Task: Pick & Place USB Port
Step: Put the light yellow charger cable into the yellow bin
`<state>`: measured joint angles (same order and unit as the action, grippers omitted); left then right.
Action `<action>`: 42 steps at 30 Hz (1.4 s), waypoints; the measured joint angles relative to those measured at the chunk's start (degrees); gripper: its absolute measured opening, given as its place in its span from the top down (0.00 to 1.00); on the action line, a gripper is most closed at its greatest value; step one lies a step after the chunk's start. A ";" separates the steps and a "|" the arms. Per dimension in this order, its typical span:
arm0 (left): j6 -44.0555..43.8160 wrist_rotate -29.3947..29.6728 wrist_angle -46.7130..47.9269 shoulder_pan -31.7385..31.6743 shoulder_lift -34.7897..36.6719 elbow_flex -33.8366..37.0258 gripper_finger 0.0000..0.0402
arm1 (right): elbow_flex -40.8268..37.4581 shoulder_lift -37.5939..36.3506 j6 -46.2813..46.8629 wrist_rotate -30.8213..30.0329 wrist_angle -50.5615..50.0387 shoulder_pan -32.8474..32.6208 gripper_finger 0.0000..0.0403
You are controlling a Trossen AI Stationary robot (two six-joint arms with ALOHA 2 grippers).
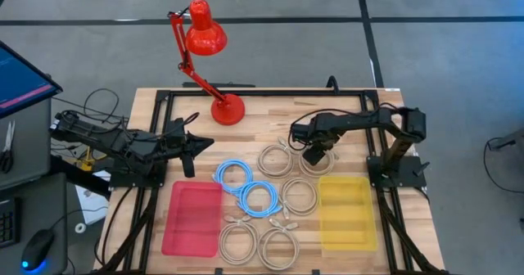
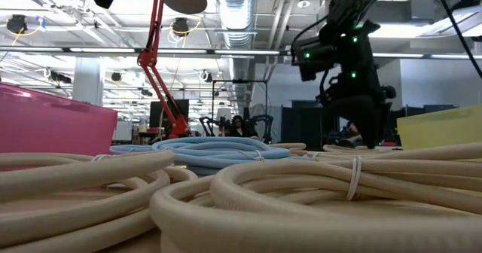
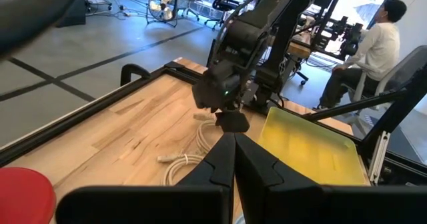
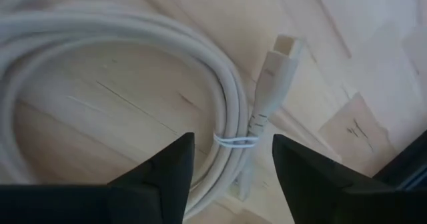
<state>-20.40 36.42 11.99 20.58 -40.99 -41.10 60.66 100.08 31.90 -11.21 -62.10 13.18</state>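
Several coiled beige USB cables and two blue coils (image 1: 246, 187) lie flat on the wooden table. My right gripper (image 1: 315, 154) hangs open over the beige coil (image 1: 313, 165) just beyond the yellow bin (image 1: 347, 212). In the right wrist view its two fingers stand on either side of that coil's tied strands (image 4: 235, 141), with the cable's plug end (image 4: 279, 61) just past them; no touch shows. My left gripper (image 1: 195, 144) waits shut above the table's left side, beyond the pink bin (image 1: 192, 218).
A red desk lamp stands on its base (image 1: 228, 109) at the far middle of the table. More beige coils (image 1: 278, 246) lie between the two bins and near the front edge. A person sits in the room beyond the table (image 3: 373, 51).
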 joint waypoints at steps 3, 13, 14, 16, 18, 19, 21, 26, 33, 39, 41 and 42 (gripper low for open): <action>0.01 0.00 -0.02 0.00 0.02 0.00 0.98 | 0.00 1.70 -2.15 0.92 0.43 0.86 0.54; 0.02 -0.02 -0.02 0.02 0.02 0.00 0.98 | 0.04 6.77 -8.57 -0.97 1.86 2.78 0.64; 0.00 -0.02 -0.02 0.00 0.02 0.00 0.98 | 0.11 6.91 -9.21 -1.02 1.84 2.69 0.68; 0.00 -0.02 0.00 0.00 0.00 0.00 0.99 | 0.11 6.94 -10.67 -1.49 1.96 2.62 0.77; 0.01 -0.02 -0.02 0.02 0.02 0.00 0.99 | 0.12 6.80 -11.78 -2.29 1.87 2.59 0.88; 0.02 -0.02 -0.02 0.02 0.00 0.00 0.98 | 0.09 6.42 -12.63 -2.78 1.86 2.59 0.93; 0.00 -0.02 -0.02 0.02 0.00 0.00 0.98 | 0.06 6.03 -13.80 -3.70 2.15 2.65 0.94; 0.00 -0.02 -0.02 0.02 0.00 0.00 0.98 | -0.17 1.69 -13.92 -5.62 0.73 2.73 0.94; 0.01 -0.02 -0.02 0.02 0.02 0.00 0.98 | 1.32 -11.55 -10.21 -5.74 -1.86 2.81 0.94; 0.01 -0.02 -0.01 0.02 0.00 0.00 0.99 | 7.29 -23.52 -5.32 -5.83 -6.59 2.39 0.94; 0.01 -0.02 -0.02 0.02 0.02 0.00 0.99 | 9.89 -26.65 -3.21 -6.15 -9.68 1.41 0.94; 0.02 -0.02 -0.01 0.02 0.01 0.00 0.98 | 11.22 -27.97 -2.09 -6.18 -11.34 0.70 0.94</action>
<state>-20.38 36.40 11.98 20.60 -40.98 -41.10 71.88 72.12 29.82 -17.39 -73.44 13.88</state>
